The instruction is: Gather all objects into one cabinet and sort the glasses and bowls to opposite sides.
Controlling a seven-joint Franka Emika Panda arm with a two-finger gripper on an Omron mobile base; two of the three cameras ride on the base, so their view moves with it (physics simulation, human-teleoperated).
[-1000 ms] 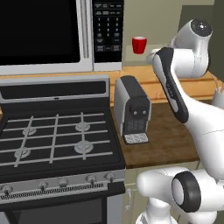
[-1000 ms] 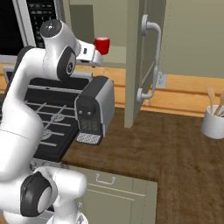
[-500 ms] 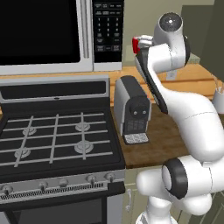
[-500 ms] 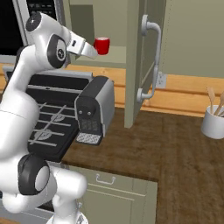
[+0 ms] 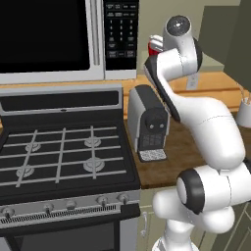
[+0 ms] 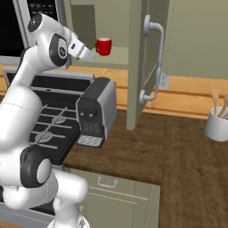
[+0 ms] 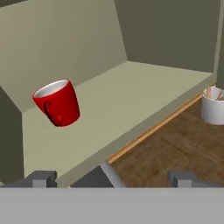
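- Left base view: the red cup [image 5: 154,46] stood on the cabinet's [image 5: 215,29] shelf, partly behind the raised arm, above the coffee machine [image 5: 148,122].
- Right base view: the claw [image 6: 91,54] reached beside the cup [image 6: 103,46]; the cabinet door [image 6: 143,62] hung open.
- Hand view: the claw's fingertips [image 7: 41,178] stood wide apart, empty; the cup [image 7: 57,103] sat ahead on the shelf [image 7: 131,100].

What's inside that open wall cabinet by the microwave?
On the cabinet's bottom shelf stands one glossy red cup, upright near the back wall. The rest of that shelf looks bare. Any higher shelves lie beyond the pictures' edges.
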